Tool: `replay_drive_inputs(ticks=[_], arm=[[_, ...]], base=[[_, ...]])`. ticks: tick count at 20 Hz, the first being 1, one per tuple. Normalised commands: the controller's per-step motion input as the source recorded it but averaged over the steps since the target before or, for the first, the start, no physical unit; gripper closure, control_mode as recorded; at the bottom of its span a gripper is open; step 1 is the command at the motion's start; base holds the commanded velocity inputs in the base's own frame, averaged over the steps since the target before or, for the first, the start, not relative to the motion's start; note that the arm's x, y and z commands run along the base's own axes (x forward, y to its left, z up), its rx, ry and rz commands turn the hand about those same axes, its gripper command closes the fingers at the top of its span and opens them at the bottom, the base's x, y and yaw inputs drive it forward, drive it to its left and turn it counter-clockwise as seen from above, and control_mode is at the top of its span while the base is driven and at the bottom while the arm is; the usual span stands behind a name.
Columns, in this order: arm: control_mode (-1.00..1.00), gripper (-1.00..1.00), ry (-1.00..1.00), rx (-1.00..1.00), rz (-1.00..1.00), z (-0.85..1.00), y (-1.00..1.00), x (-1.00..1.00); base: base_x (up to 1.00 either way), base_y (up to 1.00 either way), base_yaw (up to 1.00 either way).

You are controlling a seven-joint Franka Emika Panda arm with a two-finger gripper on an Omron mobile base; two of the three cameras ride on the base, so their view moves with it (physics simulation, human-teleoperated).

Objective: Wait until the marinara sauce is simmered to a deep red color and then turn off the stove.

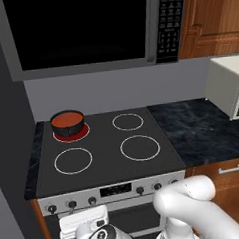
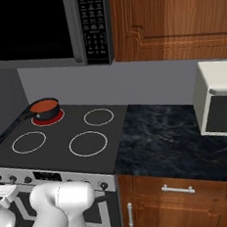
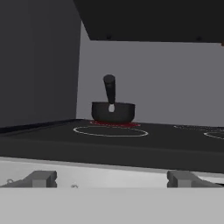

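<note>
Where the left base view looks down over the stove (image 1: 108,152), a small black pot (image 1: 67,124) sits on its rear left burner (image 1: 71,133), which glows red around the pot's base. The marinara sauce (image 1: 67,117) fills the pot as a flat orange-red surface. The stove's other three burners show as white rings. Its silver front panel (image 1: 113,191) carries a row of dark knobs, and a microwave (image 1: 86,31) hangs above the stove. To the stove's right runs a dark stone counter (image 1: 202,129).

From the right base view, the pot (image 2: 45,110) again stands on the glowing rear left burner of the stove (image 2: 64,140), its handle pointing off to the stove's left, the sauce (image 2: 44,105) orange-red inside. A white appliance (image 2: 217,98) stands on the counter (image 2: 167,140) well to the stove's right, under wooden cabinets (image 2: 170,19).

Seen from the hand view, the gripper (image 3: 113,178) sits low in front of the stove's front edge (image 3: 109,173), its jaws spread wide and holding nothing. The pot (image 3: 113,112) stands far across the cooktop, its handle (image 3: 110,89) pointing toward the camera.
</note>
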Motion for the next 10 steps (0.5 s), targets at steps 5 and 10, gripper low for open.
replay_drive_inputs(ticks=[5, 10], arm=[[-1.0, -1.0, 0.0, 0.0, 0.0, -0.28, 0.18, 0.09], [-1.0, -1.0, 0.0, 0.0, 0.0, -0.21, 0.13, 0.09]], base=[[0.0, 0.0, 0.0], [0.0, 0.0, 0.0]])
